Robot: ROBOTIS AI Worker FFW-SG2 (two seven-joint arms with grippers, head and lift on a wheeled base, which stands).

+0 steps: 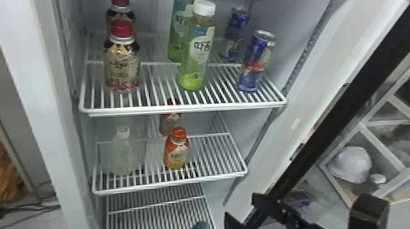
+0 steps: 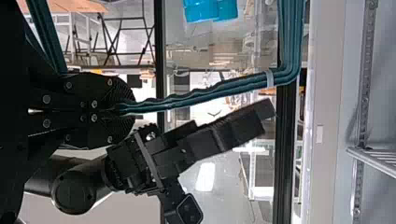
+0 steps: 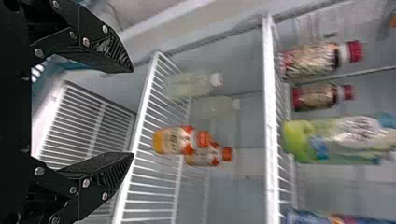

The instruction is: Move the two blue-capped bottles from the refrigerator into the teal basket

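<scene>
Refrigerator (image 1: 42, 97): upper rack (image 1: 184, 108) with two red-capped bottles (image 1: 122, 66), two white-capped green bottles (image 1: 196, 56) and two blue cans (image 1: 257, 62); rack below (image 1: 171, 184) with two pale, cloudy bottles (image 1: 123, 157), whitish caps, and two orange-labelled bottles (image 1: 177, 154). Teal basket (image 1: 199, 227): smooth, multi-stranded handle, before the lowest rack (image 1: 153, 222), pinched by the left gripper (image 2: 133, 109); contents cannot be told. Right gripper (image 1: 240, 206): fingers spread, nothing between.
</scene>
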